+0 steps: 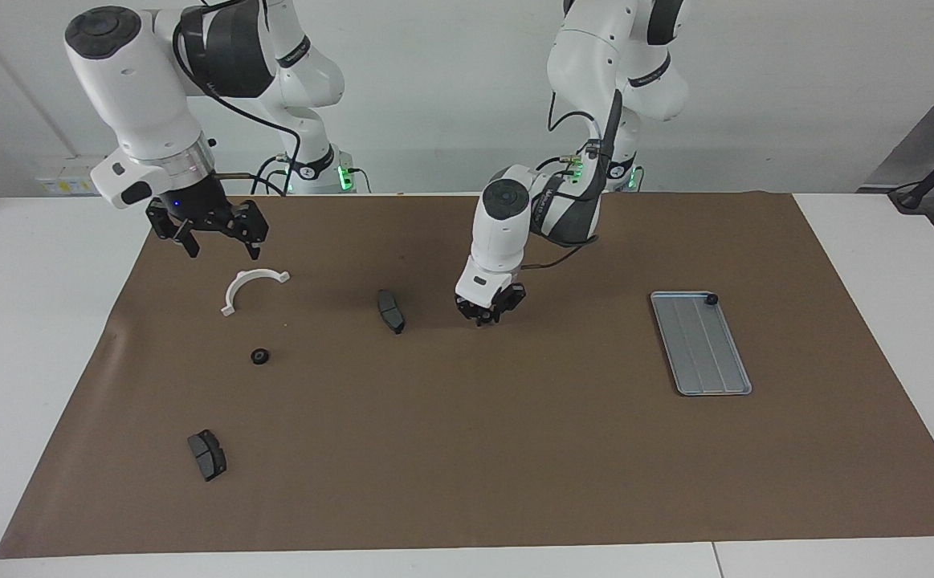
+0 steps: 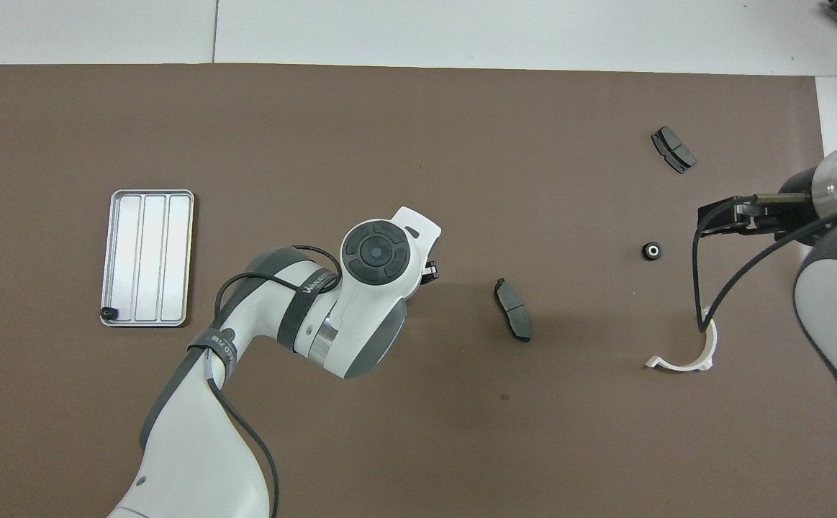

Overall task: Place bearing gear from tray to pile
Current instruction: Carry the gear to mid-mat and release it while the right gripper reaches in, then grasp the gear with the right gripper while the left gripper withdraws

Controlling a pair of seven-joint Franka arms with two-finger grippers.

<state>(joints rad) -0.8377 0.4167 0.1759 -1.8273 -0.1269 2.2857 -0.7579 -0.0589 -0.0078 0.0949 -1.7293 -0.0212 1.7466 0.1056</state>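
Your left gripper (image 1: pixel 488 315) hangs low over the mat, at three o'clock of a dark brake pad (image 1: pixel 390 311) in the facing view. That is pile territory, though you cannot tell whether it grips anything. One bearing gear (image 1: pixel 711 299) lies in the tray (image 1: pixel 703 345) corner nearest the robots (another gear (image 1: pixel 259 356) sits at six o'clock of the white bracket (image 1: pixel 251 286)). Your right gripper (image 1: pixel 223 250) waits above that bracket, fingers apart.

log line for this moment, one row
left gripper: over mat beside brake pad | right gripper: open, waiting over bracket | tray: one gear
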